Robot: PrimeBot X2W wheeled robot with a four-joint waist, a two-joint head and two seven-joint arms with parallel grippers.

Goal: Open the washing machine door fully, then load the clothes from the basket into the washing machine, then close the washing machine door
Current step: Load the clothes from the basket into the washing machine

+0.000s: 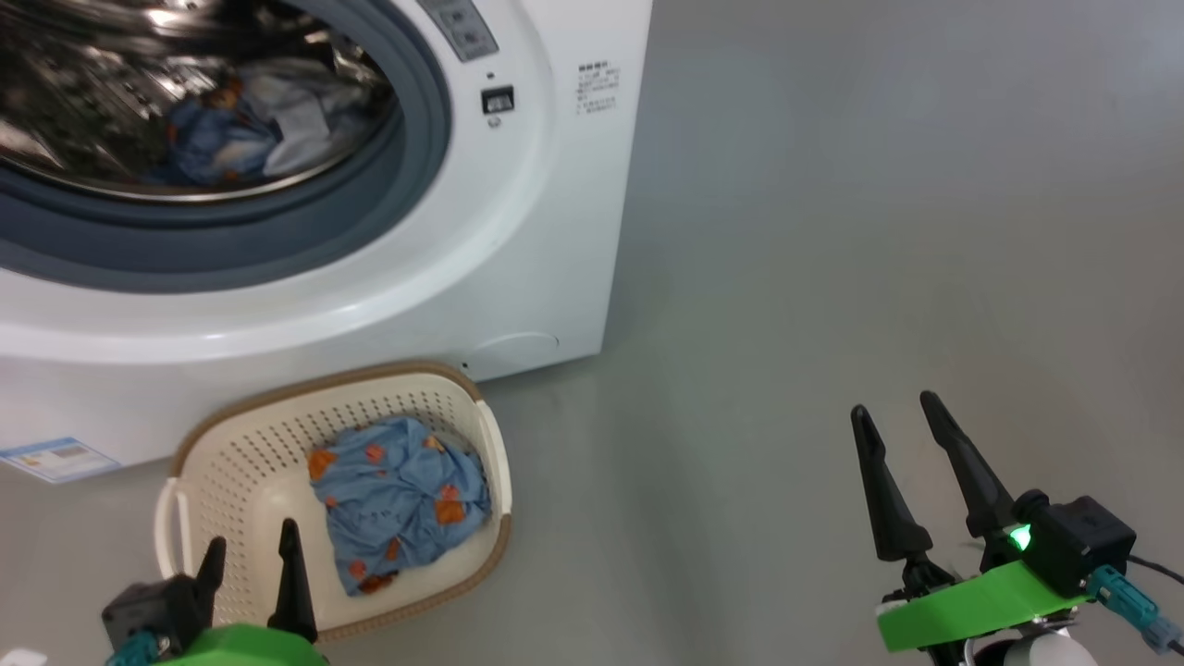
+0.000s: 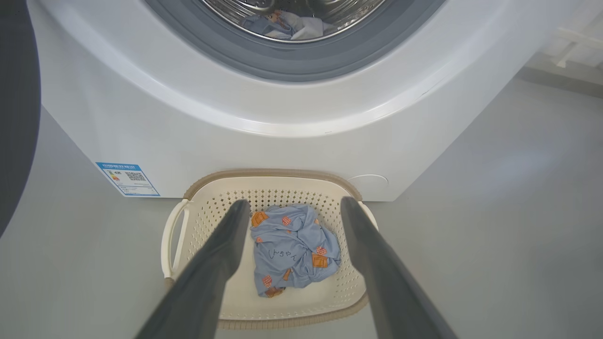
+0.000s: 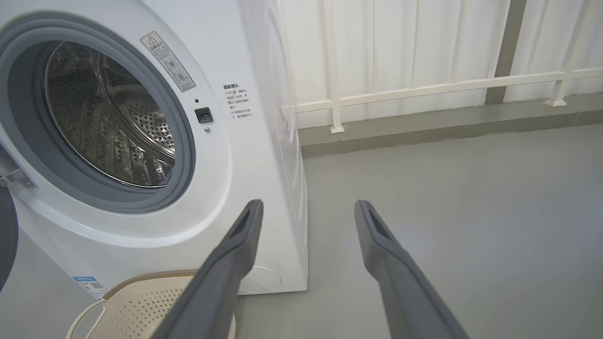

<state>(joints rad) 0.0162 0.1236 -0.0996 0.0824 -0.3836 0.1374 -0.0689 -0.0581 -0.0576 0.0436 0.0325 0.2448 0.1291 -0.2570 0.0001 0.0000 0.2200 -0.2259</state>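
At the far left edge of the left wrist view, the washing machine door (image 2: 19,117) showed as a dark curved rim, swung clear of the opening. In the head view the washing machine (image 1: 518,231) occupied the upper left, with blue and white clothes (image 1: 231,129) lying inside its steel drum (image 1: 83,83). At the lower left the left gripper (image 1: 252,535) pointed up the frame above the near end of the basket (image 1: 231,444), its two dark fingers spread wide and holding nothing. The basket sat on the floor (image 1: 786,277) just in front of the machine. One blue garment (image 1: 398,499) with orange prints lay crumpled in it; in the left wrist view it appeared between the fingers. At the lower right the right gripper (image 1: 894,403) hovered over bare floor, well apart from the basket. Its fingers leaned slightly toward the upper left, parted wide and empty.
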